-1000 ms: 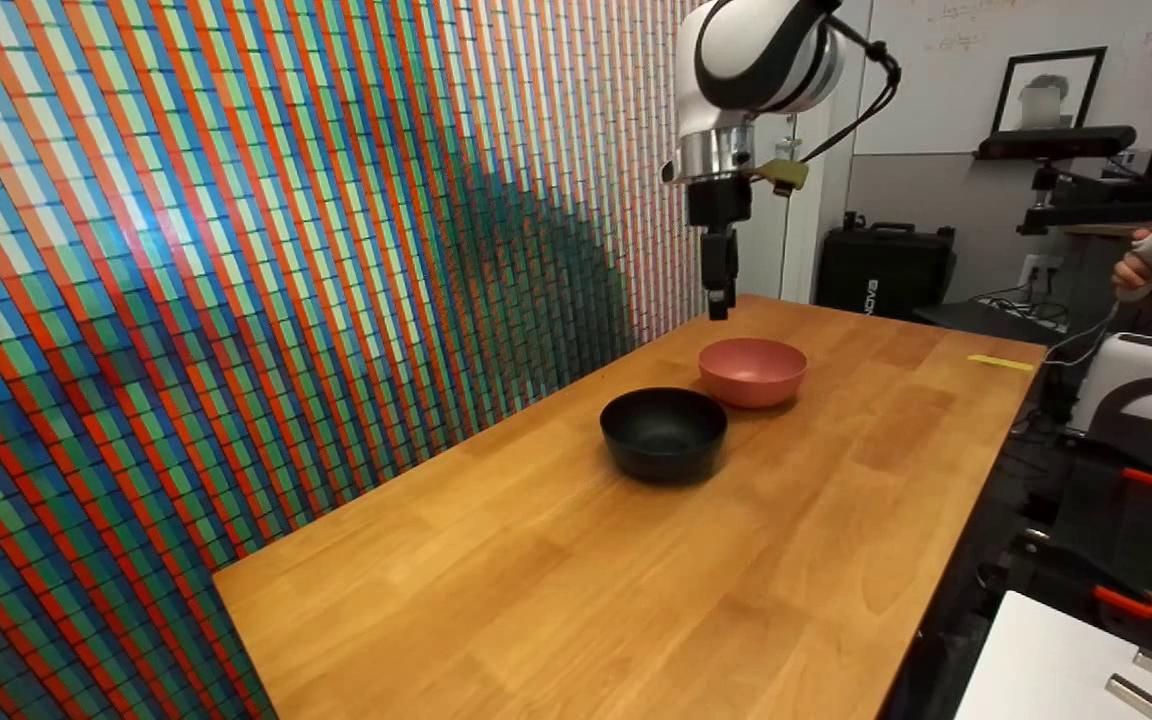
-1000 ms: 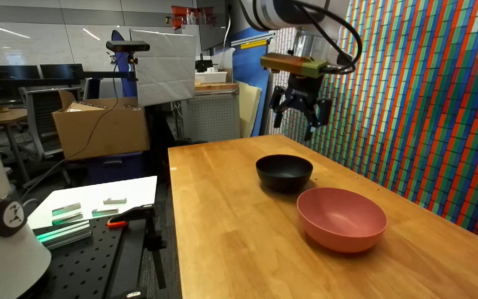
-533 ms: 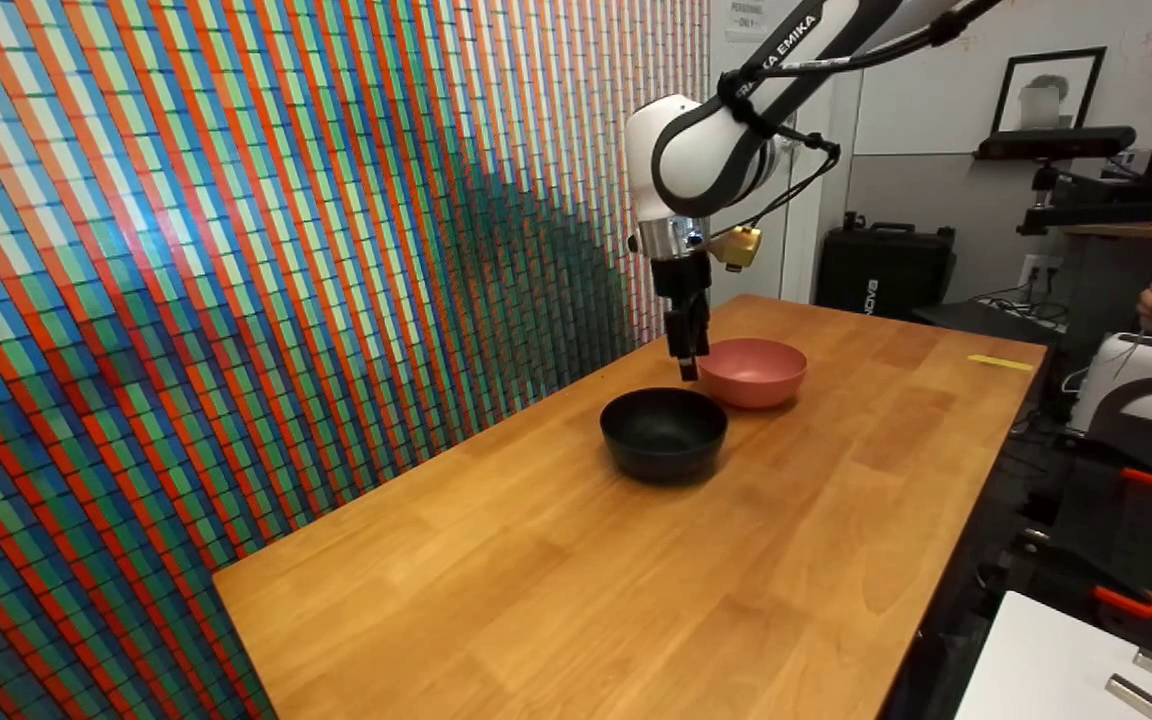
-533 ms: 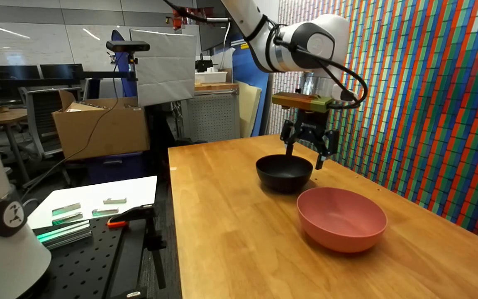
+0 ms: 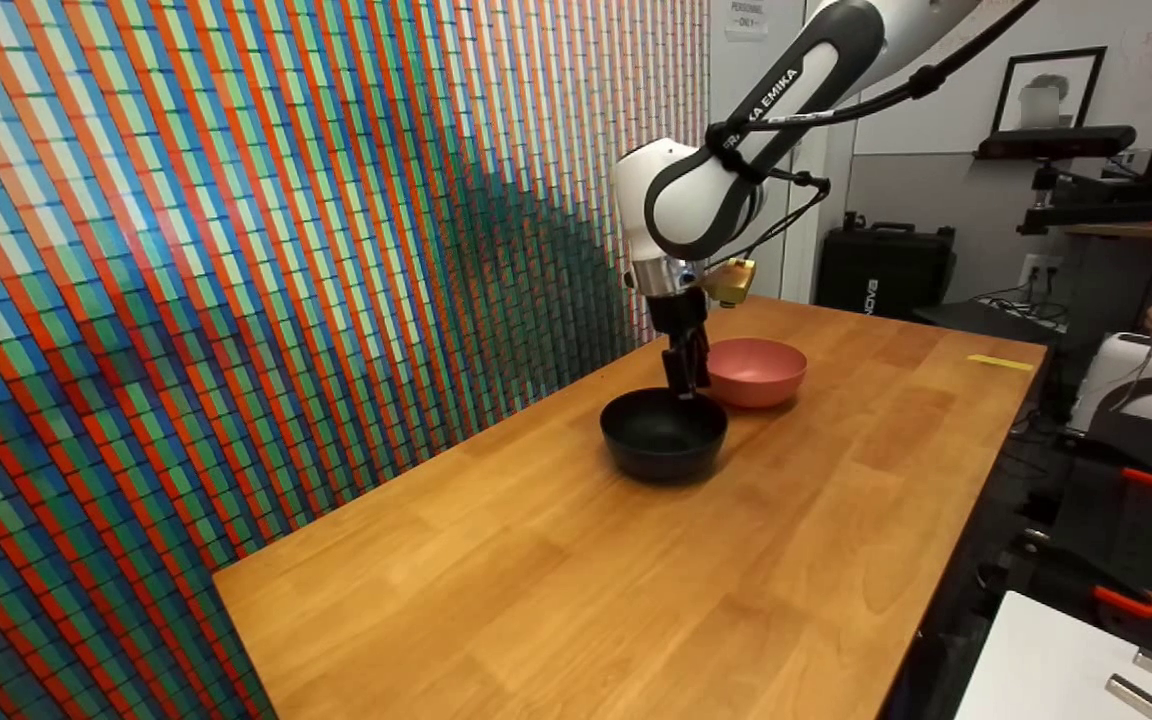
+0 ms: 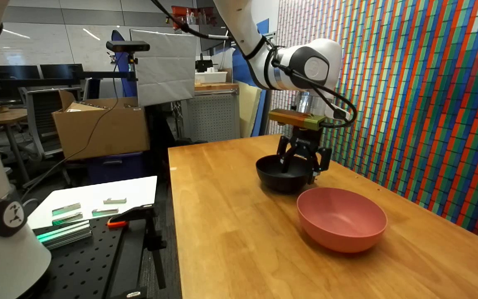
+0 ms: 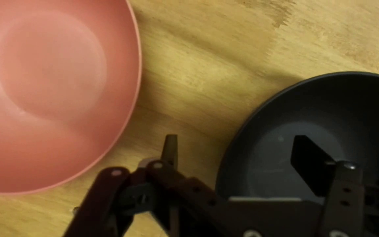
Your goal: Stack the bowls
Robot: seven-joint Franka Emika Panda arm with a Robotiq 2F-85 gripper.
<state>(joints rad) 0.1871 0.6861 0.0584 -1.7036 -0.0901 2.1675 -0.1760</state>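
The glossy black bowl [image 5: 658, 452] stands upright on the wooden table and also shows in an exterior view [image 6: 278, 182] and in the wrist view [image 7: 268, 115]. The pink bowl [image 6: 342, 222] stands upright beside it, apart from it, and fills the upper left of the wrist view [image 7: 51, 79]. My gripper [image 6: 298, 176] is open, pointing down at the black bowl. In the wrist view, my gripper [image 7: 236, 136] straddles the black bowl's near rim. One finger [image 7: 309, 161] is over the bowl's inside, the other finger [image 7: 170, 148] outside it. Nothing is between them except the rim.
The wooden table [image 5: 536, 580] runs along a wall of coloured tiles [image 5: 236, 250]. A white board [image 6: 102, 197] with several metal pieces lies beside the table near the arm's base. A yellow tape strip [image 5: 1000, 362] is at the table's edge.
My gripper has come down from high above the table to the black bowl's rim. It was open throughout. Both bowls have stayed where they were.
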